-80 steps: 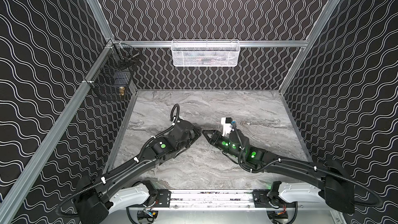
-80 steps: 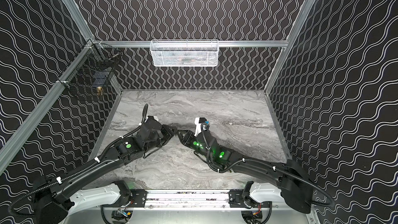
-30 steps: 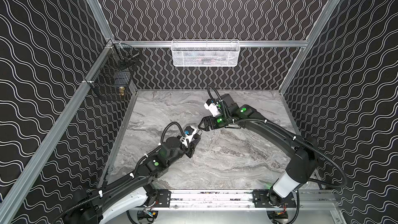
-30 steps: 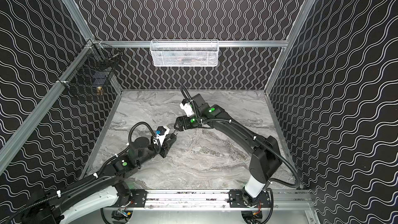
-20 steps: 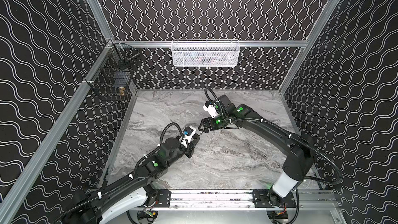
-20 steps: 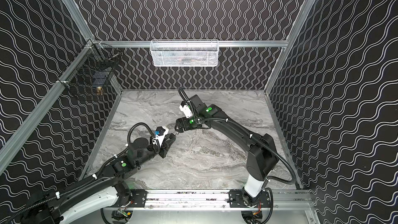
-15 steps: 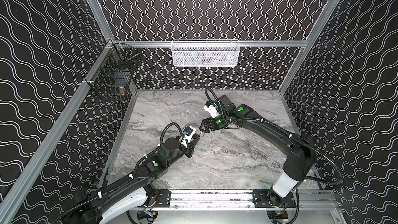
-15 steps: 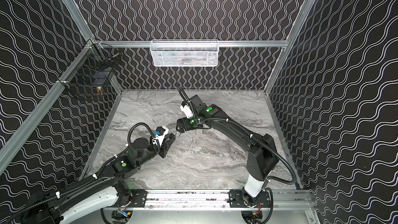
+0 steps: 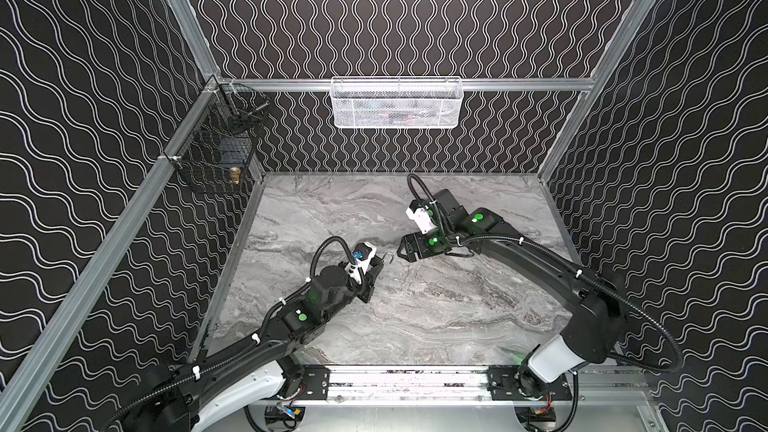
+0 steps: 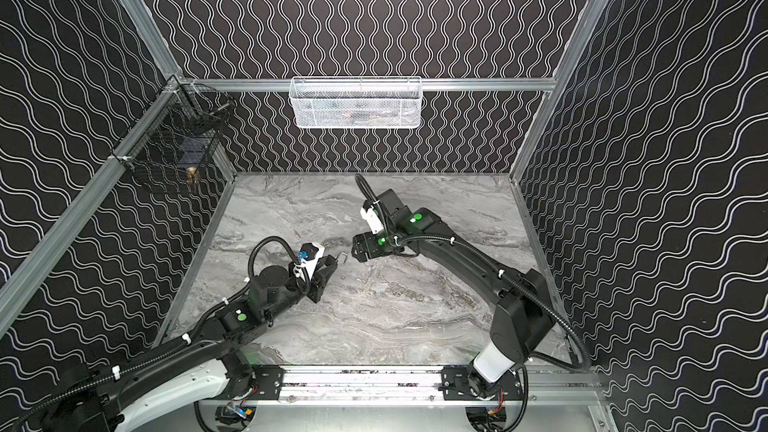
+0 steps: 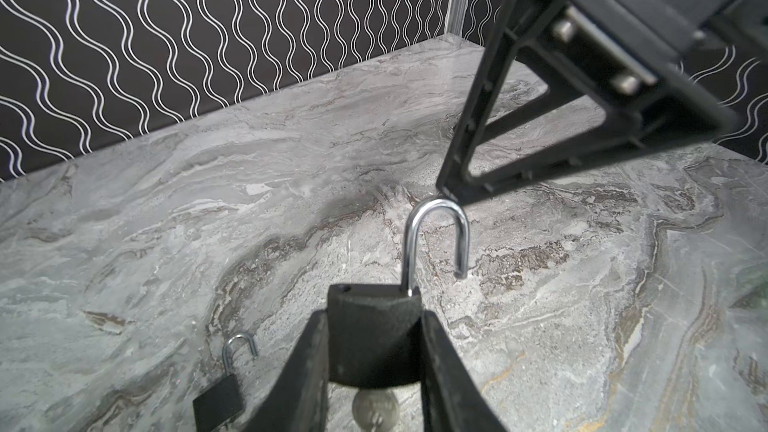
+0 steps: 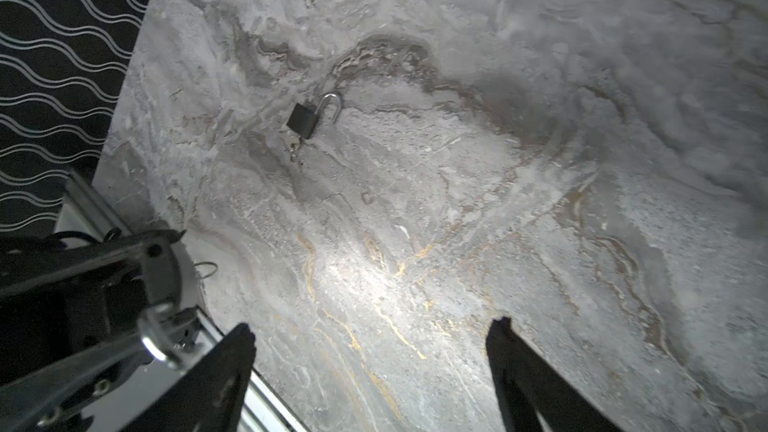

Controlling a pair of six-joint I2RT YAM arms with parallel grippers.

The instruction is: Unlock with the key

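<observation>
Left hand (image 11: 374,322) pinches the body of a small black padlock (image 11: 374,351) with a chrome U-shaped shackle (image 11: 409,251), holding it above the grey marble counter (image 9: 457,317); the shackle is sprung, its free leg clear of the body; a round silver key (image 11: 373,407) sits in the keyway at the lock's base. Right hand (image 12: 372,326) is spread wide and empty; one fingertip sits right at the shackle crown, contact not resolvable. The wrist views also show a second black padlock (image 12: 305,120) lying on the counter, shackle likewise open, key at its base; not visible in either top view. Judgement: unlock looks done; at most, pulling the key or setting the lock down is left.
</observation>
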